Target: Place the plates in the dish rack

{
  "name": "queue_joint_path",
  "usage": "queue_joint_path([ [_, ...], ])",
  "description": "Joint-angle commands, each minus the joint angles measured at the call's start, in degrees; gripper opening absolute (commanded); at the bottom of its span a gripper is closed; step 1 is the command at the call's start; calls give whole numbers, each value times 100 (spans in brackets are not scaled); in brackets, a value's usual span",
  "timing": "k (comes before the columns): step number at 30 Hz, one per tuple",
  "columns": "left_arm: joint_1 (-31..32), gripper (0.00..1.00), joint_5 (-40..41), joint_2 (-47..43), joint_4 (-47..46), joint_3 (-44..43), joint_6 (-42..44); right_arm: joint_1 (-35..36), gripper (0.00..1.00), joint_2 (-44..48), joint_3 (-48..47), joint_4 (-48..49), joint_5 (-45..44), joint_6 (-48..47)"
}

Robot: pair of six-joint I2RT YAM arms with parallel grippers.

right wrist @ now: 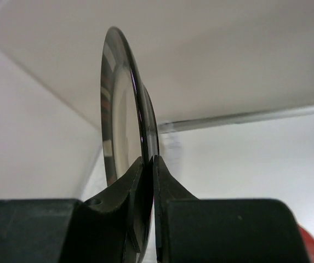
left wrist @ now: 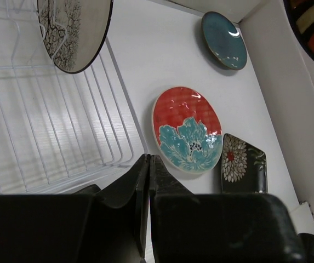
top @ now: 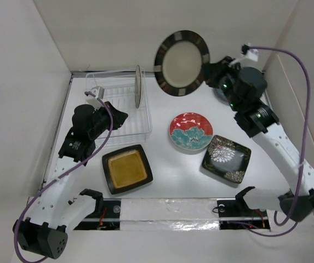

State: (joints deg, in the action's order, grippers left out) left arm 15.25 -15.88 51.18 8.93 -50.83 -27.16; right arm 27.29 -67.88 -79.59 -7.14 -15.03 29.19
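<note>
The counter (top: pixel 167 181) carries everything, and the dish rack (top: pixel 115 87) sits at its far left corner. One cream plate (top: pixel 138 86) already stands upright on edge between the dividers near the rack's right side. The rest of the rack looks free.

The black-gold-rimmed plate (top: pixel 182 63) is the one in hand. It is held in the air, well above the counter and to the right of the rack, with its face turned toward the top camera. The right end effector (top: pixel 211 74) pinches it at the rim, and the wrist view shows the fingers pressed on either side of the thin edge.

Four plates lie flat on the counter. The red-patterned plate (top: pixel 191 131) is in the middle and the square black floral plate (top: pixel 226 159) lies just beside it on the near right. The dark-brown amber-centred plate (top: pixel 127 169) is just in front of the rack, and the teal plate (left wrist: pixel 224 40) is far back at the right.

The left end effector (top: pixel 118 118) hangs over the rack's near half, its fingers pressed together on nothing.

We judge this as the carry step for the second plate. Next we would swing it left over the rack and turn it edge-down in line with the dividers. It should then go down into a slot beside the cream plate without knocking it.
</note>
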Motion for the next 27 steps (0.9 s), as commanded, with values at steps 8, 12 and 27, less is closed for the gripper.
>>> queue_joint_path([
  [8,-48,5,68,-301,-392,-94,-105,1910,0,-3115,-4764,-709,-2195,-1055],
  [12,-48,10,-117,-319,-418,-59,-193,2358,0,-4284,-6338,-1220,-2926,-1398],
  [27,198,8,1166,-468,294,-428,-246,2729,0,-5929,-7096,483,-4052,-3471],
])
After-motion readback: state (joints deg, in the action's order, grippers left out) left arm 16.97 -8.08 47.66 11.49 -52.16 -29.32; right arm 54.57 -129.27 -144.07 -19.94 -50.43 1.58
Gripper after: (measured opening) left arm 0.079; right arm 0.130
